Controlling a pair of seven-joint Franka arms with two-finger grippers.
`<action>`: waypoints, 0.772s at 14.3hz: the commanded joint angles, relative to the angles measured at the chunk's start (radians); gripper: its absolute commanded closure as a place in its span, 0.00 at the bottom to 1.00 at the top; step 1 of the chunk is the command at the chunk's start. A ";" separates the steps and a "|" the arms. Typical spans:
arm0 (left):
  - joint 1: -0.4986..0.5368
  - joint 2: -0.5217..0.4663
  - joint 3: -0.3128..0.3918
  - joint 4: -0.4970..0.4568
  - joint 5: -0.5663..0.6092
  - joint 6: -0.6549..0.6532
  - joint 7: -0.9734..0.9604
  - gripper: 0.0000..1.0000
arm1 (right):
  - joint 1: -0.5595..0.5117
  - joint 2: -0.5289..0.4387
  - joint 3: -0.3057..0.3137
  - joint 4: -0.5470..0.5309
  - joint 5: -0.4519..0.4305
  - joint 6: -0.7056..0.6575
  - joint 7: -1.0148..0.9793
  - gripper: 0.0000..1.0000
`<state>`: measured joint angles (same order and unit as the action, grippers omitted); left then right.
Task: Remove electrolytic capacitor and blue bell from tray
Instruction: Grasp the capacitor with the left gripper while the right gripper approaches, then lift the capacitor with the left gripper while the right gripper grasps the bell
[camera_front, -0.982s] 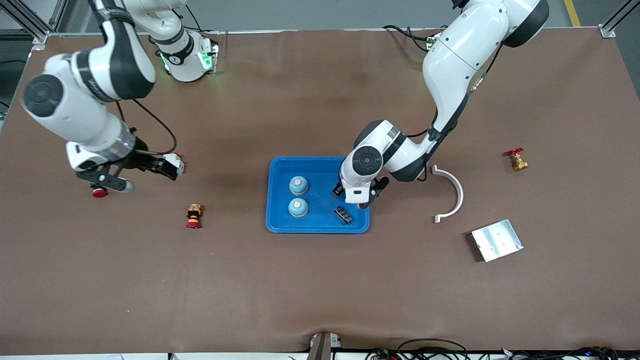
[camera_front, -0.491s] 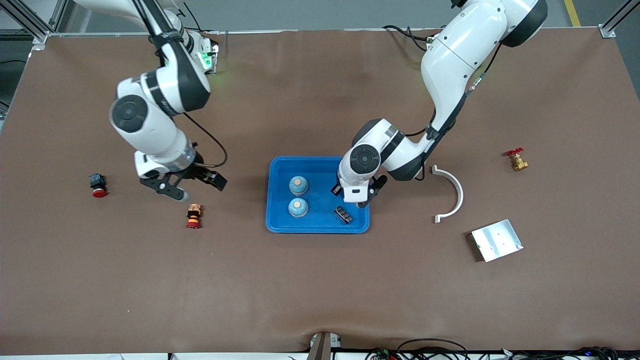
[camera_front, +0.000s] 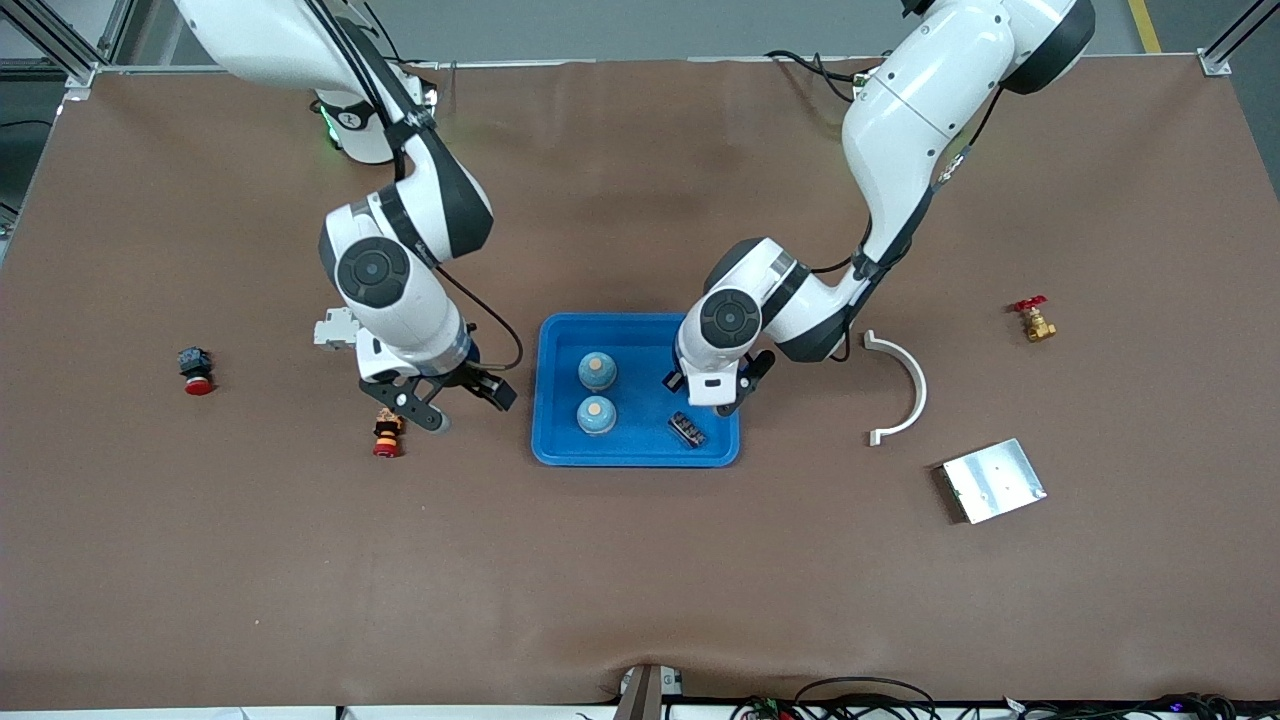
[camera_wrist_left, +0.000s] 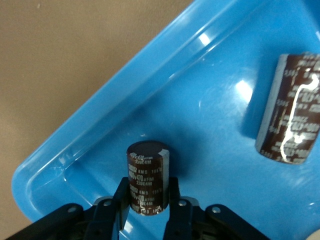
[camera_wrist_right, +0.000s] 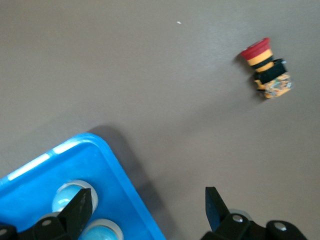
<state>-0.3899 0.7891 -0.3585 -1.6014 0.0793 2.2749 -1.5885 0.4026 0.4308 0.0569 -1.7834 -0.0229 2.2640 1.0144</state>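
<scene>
The blue tray (camera_front: 553, 400) sits mid-worktop (camera_front: 640, 560) and holds two blue bells (camera_front: 597, 370), one nearer the front camera than the other, toward the right arm's end of the tray. The left gripper (camera_wrist_left: 145, 197) is down inside the tray at the left arm's end, its fingers (camera_wrist_left: 121, 200) closed against the sides of a dark capacitor (camera_wrist_left: 146, 177) that lies on its side on the tray floor near the tray wall. A second capacitor (camera_wrist_left: 292, 110) lies on its side elsewhere in the tray; in the front view it shows as a dark piece (camera_front: 687, 429) at the corner nearest the front camera. The right gripper (camera_wrist_right: 147, 207) hangs over the worktop just beside the tray's right-arm edge, jaws spread wide with nothing between them. A red-capped push button (camera_wrist_right: 266, 70) with an orange and black body lies on the worktop close to that gripper. Another red push button (camera_front: 195, 370) lies well apart toward the right arm's end. Toward the left arm's end lie a white curved bracket (camera_front: 900, 385), a metal plate (camera_front: 993, 480) and a brass valve with a red handle (camera_front: 1033, 318).
</scene>
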 joint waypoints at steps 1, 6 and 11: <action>0.008 -0.034 0.004 0.008 0.028 -0.035 -0.025 1.00 | 0.034 0.097 -0.008 0.123 -0.012 -0.015 0.076 0.00; 0.098 -0.171 -0.022 0.005 -0.001 -0.236 0.150 1.00 | 0.096 0.223 -0.009 0.240 -0.015 -0.015 0.181 0.00; 0.249 -0.297 -0.076 -0.011 -0.079 -0.443 0.404 1.00 | 0.102 0.255 -0.009 0.263 -0.009 -0.014 0.230 0.00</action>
<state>-0.1865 0.5471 -0.4141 -1.5715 0.0210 1.8970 -1.2695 0.4999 0.6551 0.0527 -1.5675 -0.0235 2.2635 1.2098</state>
